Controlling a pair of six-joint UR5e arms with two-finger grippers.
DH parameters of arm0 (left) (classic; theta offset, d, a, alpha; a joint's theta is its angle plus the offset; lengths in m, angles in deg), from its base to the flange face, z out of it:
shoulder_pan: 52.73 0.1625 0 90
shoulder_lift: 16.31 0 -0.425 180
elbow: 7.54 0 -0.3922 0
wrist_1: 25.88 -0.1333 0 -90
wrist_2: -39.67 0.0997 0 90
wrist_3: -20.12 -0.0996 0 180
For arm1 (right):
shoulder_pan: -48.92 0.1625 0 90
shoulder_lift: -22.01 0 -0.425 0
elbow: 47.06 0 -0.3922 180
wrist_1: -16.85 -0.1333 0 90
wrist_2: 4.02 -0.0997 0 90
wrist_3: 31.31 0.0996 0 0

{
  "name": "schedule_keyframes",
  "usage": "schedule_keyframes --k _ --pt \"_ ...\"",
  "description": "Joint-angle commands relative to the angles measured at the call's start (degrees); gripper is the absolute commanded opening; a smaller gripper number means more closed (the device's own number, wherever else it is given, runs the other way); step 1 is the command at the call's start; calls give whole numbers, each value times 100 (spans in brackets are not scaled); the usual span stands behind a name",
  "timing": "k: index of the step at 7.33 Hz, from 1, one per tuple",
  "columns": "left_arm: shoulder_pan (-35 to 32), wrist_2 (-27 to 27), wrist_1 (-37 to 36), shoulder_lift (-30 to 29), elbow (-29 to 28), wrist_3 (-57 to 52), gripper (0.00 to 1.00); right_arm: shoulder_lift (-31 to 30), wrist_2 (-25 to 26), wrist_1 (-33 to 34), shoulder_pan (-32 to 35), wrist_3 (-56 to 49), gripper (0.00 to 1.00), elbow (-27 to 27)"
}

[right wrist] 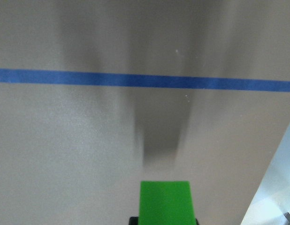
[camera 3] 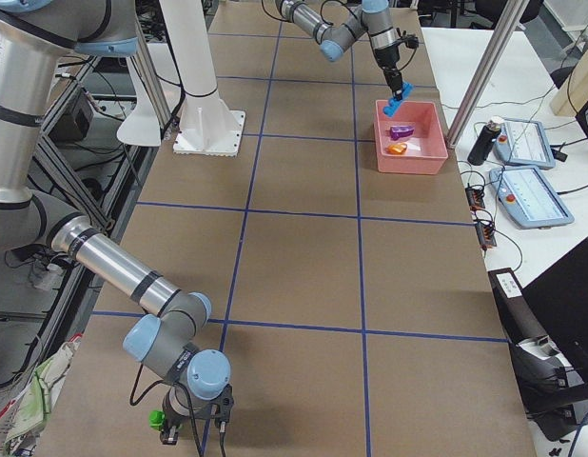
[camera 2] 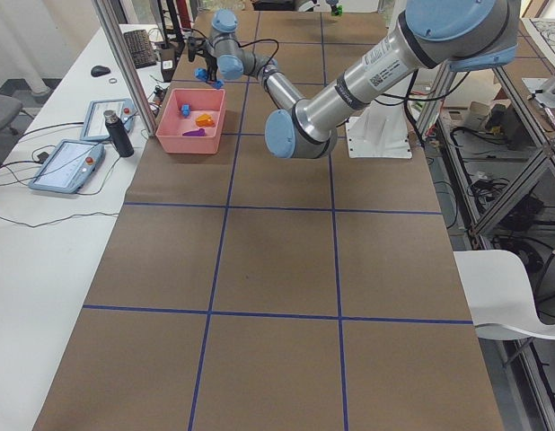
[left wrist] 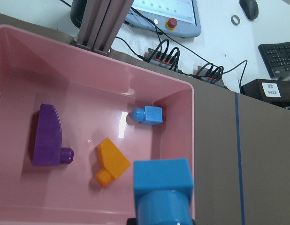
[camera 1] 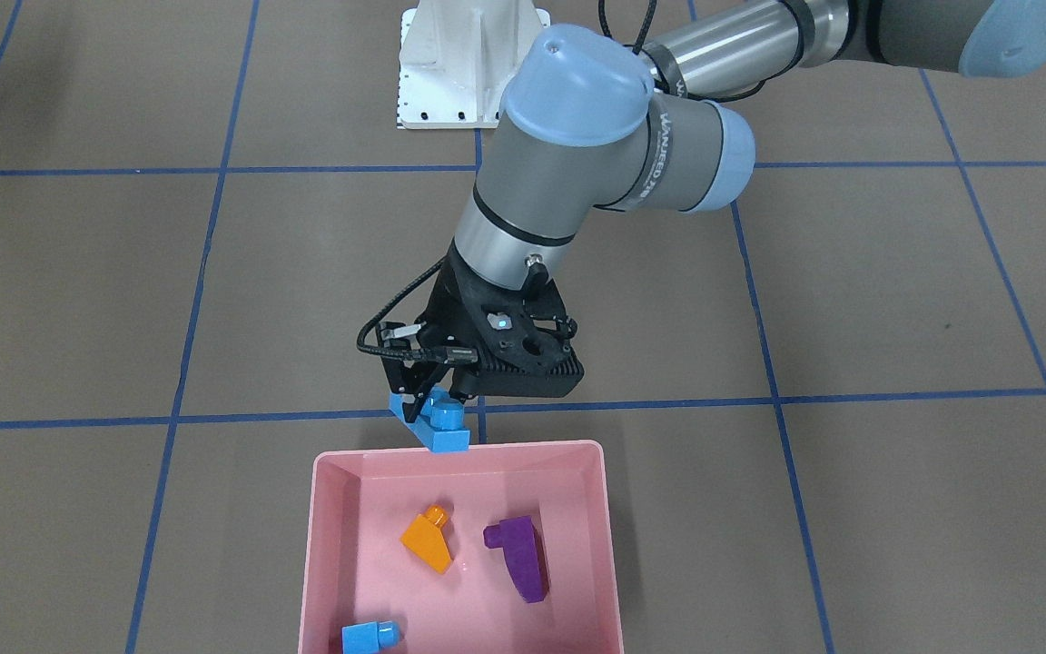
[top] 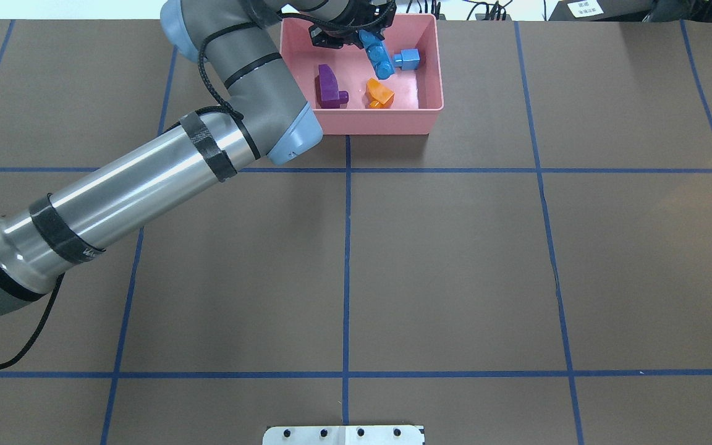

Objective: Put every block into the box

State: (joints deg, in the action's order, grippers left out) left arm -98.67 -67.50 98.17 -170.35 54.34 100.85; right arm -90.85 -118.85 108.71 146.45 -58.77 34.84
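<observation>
My left gripper [camera 1: 432,398] is shut on the long blue four-stud brick [camera 1: 437,427] and holds it tilted above the robot-side rim of the pink box [camera 1: 532,446]. That brick also shows in the overhead view [top: 377,52] and at the bottom of the left wrist view [left wrist: 163,192]. In the box [left wrist: 173,93] lie the orange sloped brick [left wrist: 112,159], the purple sloped brick [left wrist: 47,136] and the small blue one-stud brick [left wrist: 147,115]. My right gripper [camera 3: 194,424] is far from the box, low over the table, shut on the green brick [right wrist: 164,201].
The white metal base [camera 1: 450,64] stands on the robot's side of the table. Beyond the box's far wall are a control pendant [left wrist: 168,14], cables and an aluminium post [left wrist: 100,23]. A dark bottle [camera 2: 116,133] stands beside the box.
</observation>
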Motion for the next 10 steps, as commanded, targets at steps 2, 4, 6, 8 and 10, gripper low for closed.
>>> schedule_keyframes --k 2,4,6,8,10 --pt "14 721 189 -38 -421 584 0 -209 284 95 845 -260 0 990" --pt "6 811 189 -38 -598 697 0 -97 312 1197 1013 -225 0 2306" --pt "58 811 180 14 -590 743 99 437 216 1641 1005 -163 0 2760" --pt "59 759 137 285 -171 716 100 1131 -284 1633 891 -154 0 2796" --pt "-11 637 84 794 479 716 100 1939 -977 1625 462 116 0 2840"
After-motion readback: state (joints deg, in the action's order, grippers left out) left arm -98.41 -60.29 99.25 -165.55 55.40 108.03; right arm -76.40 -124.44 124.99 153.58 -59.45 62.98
